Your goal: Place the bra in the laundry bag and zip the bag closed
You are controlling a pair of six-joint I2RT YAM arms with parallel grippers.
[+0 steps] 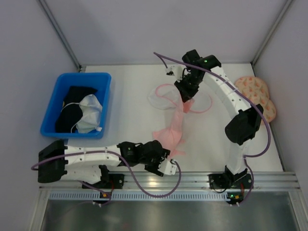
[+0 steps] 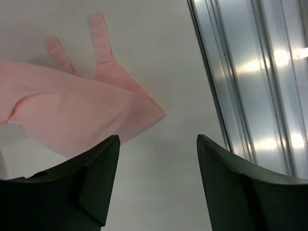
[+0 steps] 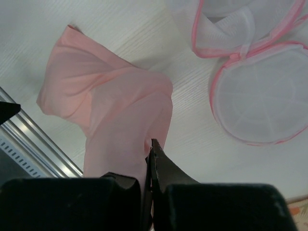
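Note:
The light-pink bra (image 1: 174, 130) hangs stretched from my right gripper (image 1: 186, 102), which is shut on its upper end; its lower part rests on the white table. In the right wrist view the bra (image 3: 110, 106) drapes from the shut right gripper (image 3: 150, 144). The laundry bag (image 1: 159, 96), white mesh with pink zipper edging, lies open and flat just behind the bra; the right wrist view shows the laundry bag (image 3: 260, 96) to the right. My left gripper (image 1: 166, 158) is open beside the bra's lower corner. In the left wrist view the left gripper (image 2: 159, 144) holds nothing, with the bra (image 2: 72, 115) by its left finger.
A blue bin (image 1: 55, 98) with black and white garments stands at the left. A peach speckled item (image 1: 257, 91) lies by the right wall. A metal rail (image 1: 192, 179) runs along the table's near edge, also seen as the rail (image 2: 255, 86) right of my left gripper.

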